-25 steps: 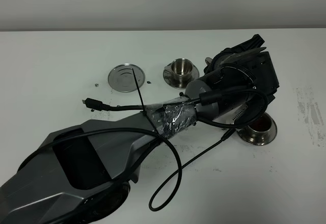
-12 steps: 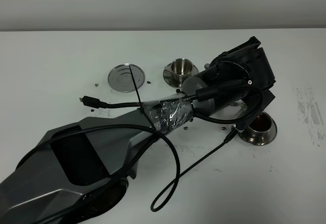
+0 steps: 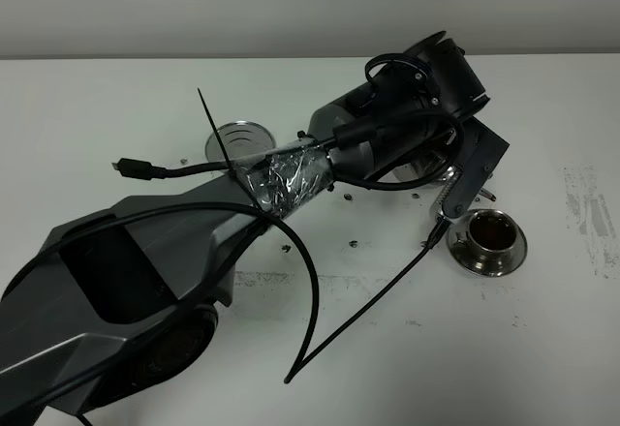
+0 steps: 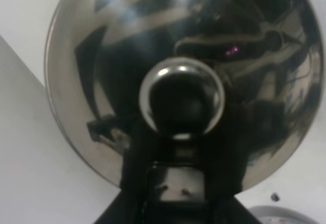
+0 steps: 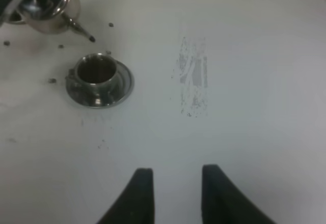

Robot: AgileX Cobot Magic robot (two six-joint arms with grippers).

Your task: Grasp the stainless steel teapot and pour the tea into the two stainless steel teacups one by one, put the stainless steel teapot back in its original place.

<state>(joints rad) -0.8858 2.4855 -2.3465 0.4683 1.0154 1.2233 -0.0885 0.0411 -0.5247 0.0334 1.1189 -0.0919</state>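
My left gripper (image 3: 444,167) has reached across to the right half of the table and is shut on the stainless steel teapot (image 3: 429,167), which is mostly hidden under the wrist. In the left wrist view the teapot's domed lid and knob (image 4: 182,99) fill the picture. In the right wrist view the teapot (image 5: 48,7) hangs beside one teacup (image 5: 97,74), its spout tip close to the cup. That teacup (image 3: 489,237) holds dark tea on its saucer. The other teacup is hidden behind the left arm. The flat ringed saucer (image 3: 232,138) lies to the left, partly covered. My right gripper (image 5: 175,193) is open and empty.
Loose cables (image 3: 320,310) hang from the left arm over the table's middle. Small dark specks (image 3: 354,244) dot the white table (image 3: 542,349). A scuffed patch (image 3: 591,218) marks the table at the far right.
My left arm has turned the teapot a little, still beside the right teacup. The arm now covers the back teacup and part of the flat saucer.
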